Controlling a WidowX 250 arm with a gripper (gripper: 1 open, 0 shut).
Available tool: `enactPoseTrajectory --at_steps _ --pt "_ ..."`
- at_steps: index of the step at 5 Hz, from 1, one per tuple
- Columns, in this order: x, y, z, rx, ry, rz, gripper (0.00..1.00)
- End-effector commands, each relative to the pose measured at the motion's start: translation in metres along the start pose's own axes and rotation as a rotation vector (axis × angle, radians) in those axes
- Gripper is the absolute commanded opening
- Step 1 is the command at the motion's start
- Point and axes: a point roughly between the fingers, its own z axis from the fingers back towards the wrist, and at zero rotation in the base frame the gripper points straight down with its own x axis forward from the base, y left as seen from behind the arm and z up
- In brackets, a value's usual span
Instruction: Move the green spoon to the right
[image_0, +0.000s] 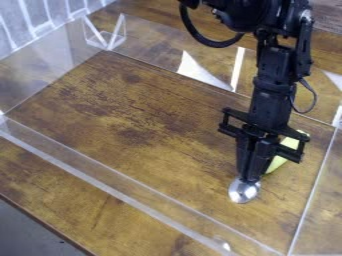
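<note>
The green spoon lies on the wooden board near the right wall. Its silver bowl points toward the front, and its yellow-green handle runs back and to the right. My gripper points straight down over the spoon's neck, just behind the bowl. Its black fingers are pressed together there, shut on the spoon at table height. They hide the lower part of the handle.
A low clear plastic wall encloses the wooden board, running close to the spoon on the right and along the front. A white folded sheet lies at the back, behind the arm.
</note>
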Motion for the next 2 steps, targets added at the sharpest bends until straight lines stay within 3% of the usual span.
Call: enactPoseTrajectory --at_steps 1,2 --pt "0.0038 -0.009 0.0076 0.014 -0.028 -0.046 1.0" --pt "0.0089 -0.0095 0.0073 0.027 -0.03 -0.076 1.0"
